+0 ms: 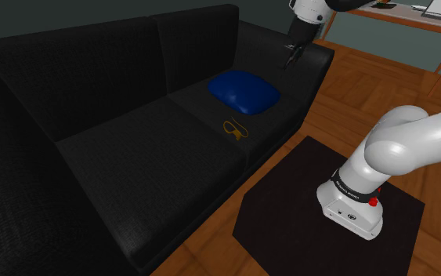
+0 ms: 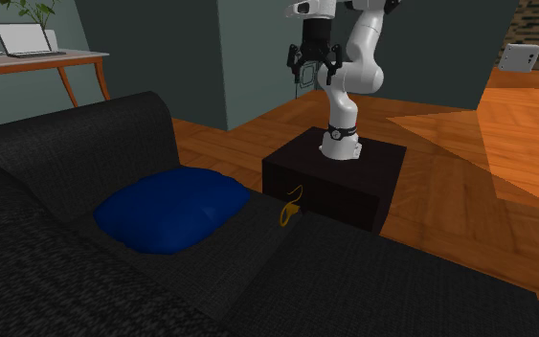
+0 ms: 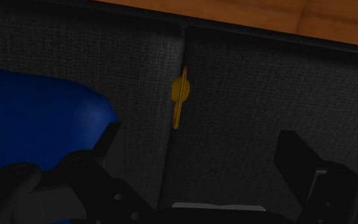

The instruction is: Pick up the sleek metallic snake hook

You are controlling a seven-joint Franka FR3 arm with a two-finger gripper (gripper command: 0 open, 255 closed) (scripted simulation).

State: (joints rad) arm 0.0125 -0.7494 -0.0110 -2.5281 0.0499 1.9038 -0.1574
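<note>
Small golden-yellow snake hook (image 1: 234, 128) lies on the seam between the seat cushions of the black fabric sofa (image 1: 132, 161), just beside the plump blue cushion (image 1: 243, 90). My all-black gripper (image 1: 291, 56) hangs well above it, fingers spread wide and empty. I judge it is not yet lined up for a straight descent.

White arm (image 1: 414, 145), dark joint bands (image 1: 353, 190), small red button (image 1: 373, 201), black gripper (image 2: 312, 70)
</note>
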